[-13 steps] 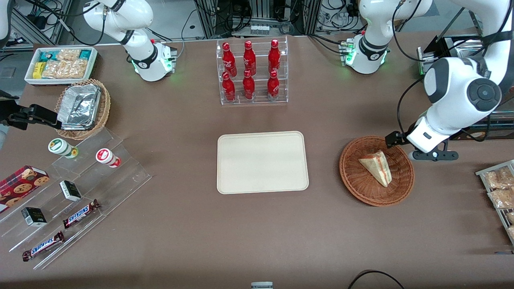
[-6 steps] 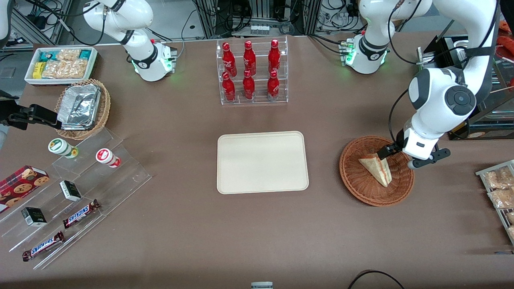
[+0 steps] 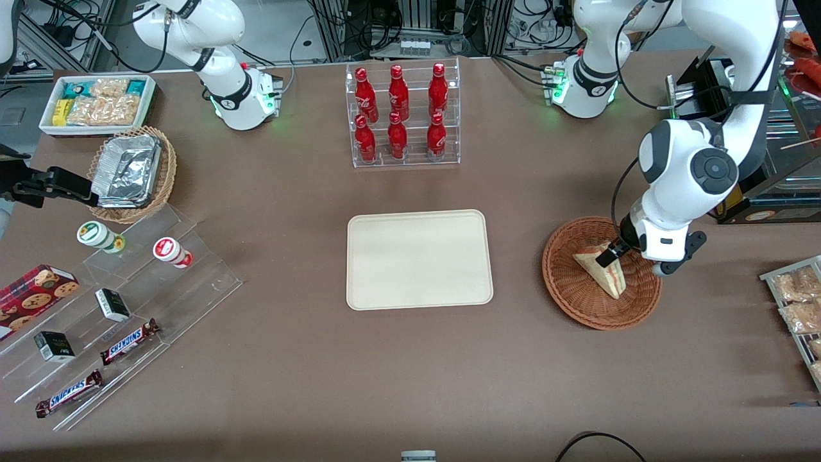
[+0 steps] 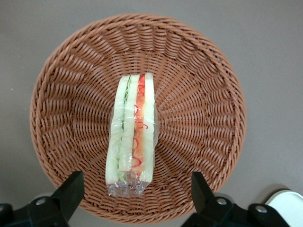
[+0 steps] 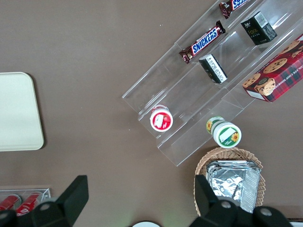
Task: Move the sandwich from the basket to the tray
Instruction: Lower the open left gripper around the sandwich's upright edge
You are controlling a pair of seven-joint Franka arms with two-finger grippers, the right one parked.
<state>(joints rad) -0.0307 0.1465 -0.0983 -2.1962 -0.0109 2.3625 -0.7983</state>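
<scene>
So the sandwich point(image 4: 131, 135) is lying in the reddish-brown basket point(image 4: 203, 118), filling stripe up, right under the gripper point(image 4: 135, 198), whose fingers point(image 4: 71, 189) are spread wide and touching nothing. The cream tray point(image 3: 419, 259) sits well off toward the parked arm's end from the gripper, with nothing on it. Farther out that way are a tan basket point(image 3: 163, 179) holding crumpled foil and two Snickers bars point(image 3: 128, 342), label readable.

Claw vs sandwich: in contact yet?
Apart. The left wrist view shows the claw open above the sandwich in the basket, with bare wicker between each fingertip and the wrap.
</scene>
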